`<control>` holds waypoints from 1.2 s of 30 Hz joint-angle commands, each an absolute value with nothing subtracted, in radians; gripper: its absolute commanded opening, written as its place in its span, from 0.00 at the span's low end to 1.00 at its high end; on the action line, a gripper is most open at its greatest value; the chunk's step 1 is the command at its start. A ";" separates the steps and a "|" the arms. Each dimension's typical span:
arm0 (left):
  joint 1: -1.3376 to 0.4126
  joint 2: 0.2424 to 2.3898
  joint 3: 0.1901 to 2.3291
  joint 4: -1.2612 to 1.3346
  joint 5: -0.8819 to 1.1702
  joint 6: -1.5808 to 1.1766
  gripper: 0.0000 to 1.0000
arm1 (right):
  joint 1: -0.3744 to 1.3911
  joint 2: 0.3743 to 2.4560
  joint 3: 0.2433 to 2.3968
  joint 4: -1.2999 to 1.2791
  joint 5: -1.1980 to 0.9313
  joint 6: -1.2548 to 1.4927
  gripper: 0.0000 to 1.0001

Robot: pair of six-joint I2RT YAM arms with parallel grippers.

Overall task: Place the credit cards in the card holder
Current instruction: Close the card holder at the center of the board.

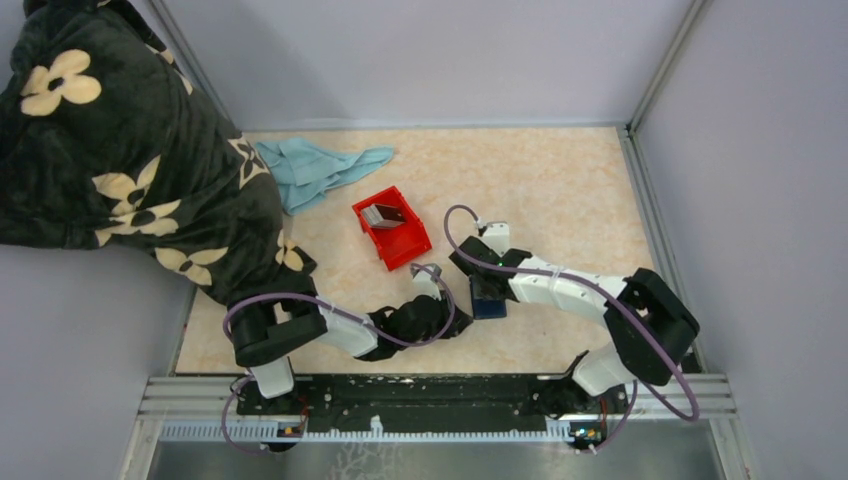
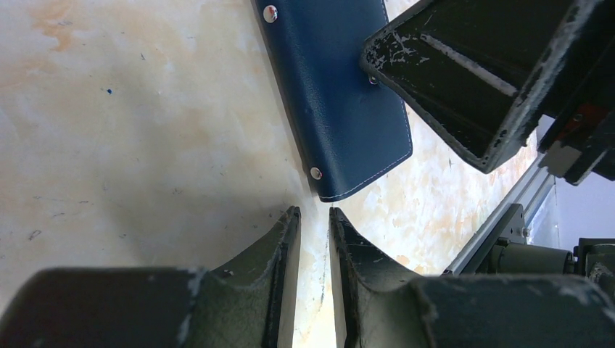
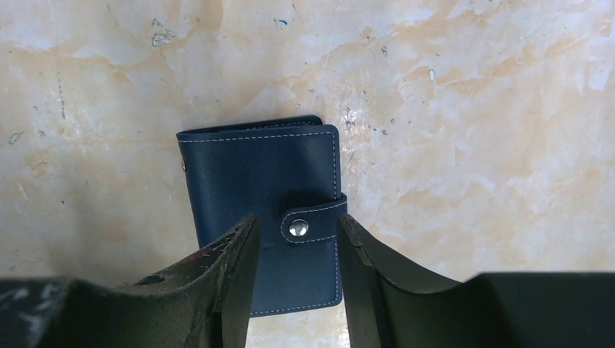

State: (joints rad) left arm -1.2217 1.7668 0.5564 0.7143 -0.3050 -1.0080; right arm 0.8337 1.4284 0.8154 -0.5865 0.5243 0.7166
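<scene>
The card holder (image 1: pixel 489 300) is a navy wallet lying closed on the table, its snap tab fastened. It also shows in the left wrist view (image 2: pixel 341 94) and the right wrist view (image 3: pixel 254 174). My right gripper (image 1: pixel 478 283) (image 3: pixel 297 217) is open just above it, a finger on each side of the snap tab. My left gripper (image 1: pixel 462 322) (image 2: pixel 314 214) is all but shut, with only a thin gap and nothing in it, its tips just short of the wallet's near corner. The credit cards (image 1: pixel 383 213) lie stacked in a red bin (image 1: pixel 410 255).
A light blue cloth (image 1: pixel 315 170) lies at the back left. A dark flowered fabric (image 1: pixel 120 150) hangs over the table's left edge. The metal front rail (image 2: pixel 500 217) runs along the table's near edge. Grey walls enclose the table.
</scene>
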 commanded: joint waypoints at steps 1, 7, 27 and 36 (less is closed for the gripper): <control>-1.228 1.787 0.532 0.660 -0.291 -0.981 0.29 | 0.857 1.461 0.871 -0.617 0.580 0.708 0.43; -1.229 1.790 0.531 0.662 -0.295 -0.980 0.29 | 0.872 1.497 0.879 -0.633 0.598 0.714 0.41; -1.228 1.789 0.523 0.659 -0.309 -0.988 0.29 | 0.945 1.522 0.922 -0.702 0.691 0.739 0.12; -1.228 1.788 0.532 0.646 -0.310 -0.986 0.29 | 0.958 1.525 0.930 -0.694 0.688 0.730 0.02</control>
